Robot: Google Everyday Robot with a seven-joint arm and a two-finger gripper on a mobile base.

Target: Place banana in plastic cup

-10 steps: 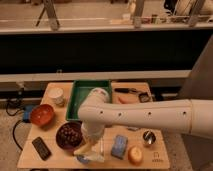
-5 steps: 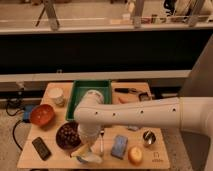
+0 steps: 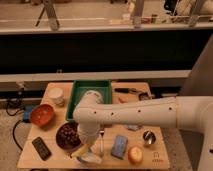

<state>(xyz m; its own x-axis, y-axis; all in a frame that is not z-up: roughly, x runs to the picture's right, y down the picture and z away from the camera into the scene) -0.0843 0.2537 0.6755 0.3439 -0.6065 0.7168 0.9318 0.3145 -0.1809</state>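
Arm point(image 3: 150, 112) extends horiz. across view, wrist point(image 3: 89, 131) bent down; gripper point(image 3: 86, 149) at lowest pt, facing downward.

White arm point(image 3: 140, 112), jaws over yellow banana point(image 3: 80, 151); green tray point(image 3: 75, 96); orange bowl point(image 3: 42, 115).

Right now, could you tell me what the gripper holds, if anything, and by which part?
It cannot be told: the gripper hangs low over the front of the table, right beside the banana.
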